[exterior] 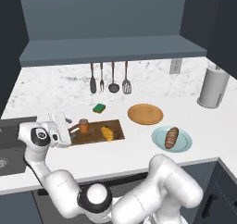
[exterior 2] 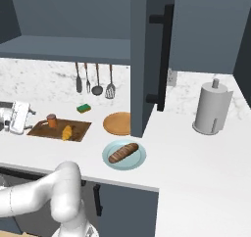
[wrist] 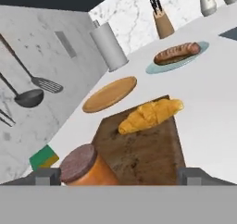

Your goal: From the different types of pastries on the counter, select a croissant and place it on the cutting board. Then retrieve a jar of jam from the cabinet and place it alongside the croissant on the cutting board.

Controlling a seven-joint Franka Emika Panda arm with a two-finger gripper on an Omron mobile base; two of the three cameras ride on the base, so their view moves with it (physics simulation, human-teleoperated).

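- The counter [exterior: 55, 86] spreads out beyond the hand on every side, white and speckled, running off past a pale blue plate [exterior: 184, 140] that carries the brown scored loaf [exterior: 171, 137], well apart from the hand.
- The cabinet [exterior: 115, 47] hangs above and ahead of the hand, its shelf ledge bare as far as I can see.
- The cutting board [exterior: 118, 128] lies straight ahead of the fingers and just below them, one end close under the hand.
- The round orange-brown plate [wrist: 111, 93] sits beyond the board's far end, near it but apart.
- The gripper [wrist: 118, 177] hangs at the board's near end with its jaws spread wide and nothing between the pads; it has let go.
- The croissant [wrist: 150, 115] rests on the board, further out from the hand than the jar, apart from it.
- The jar of jam [wrist: 85, 168] stands upright on the board right in front of the hand, nearer one fingertip [wrist: 46, 176] than the other.
- Both items look placed, so I judge the job nearly finished; the danger now is the pull-away. With the jar so close to that fingertip, a sideways swing could clip it and tip it or push it off the board. A straight lift back along the fingers looks safer.
- A green-and-yellow sponge [wrist: 44, 157] lies off to the jar's side, on the counter.
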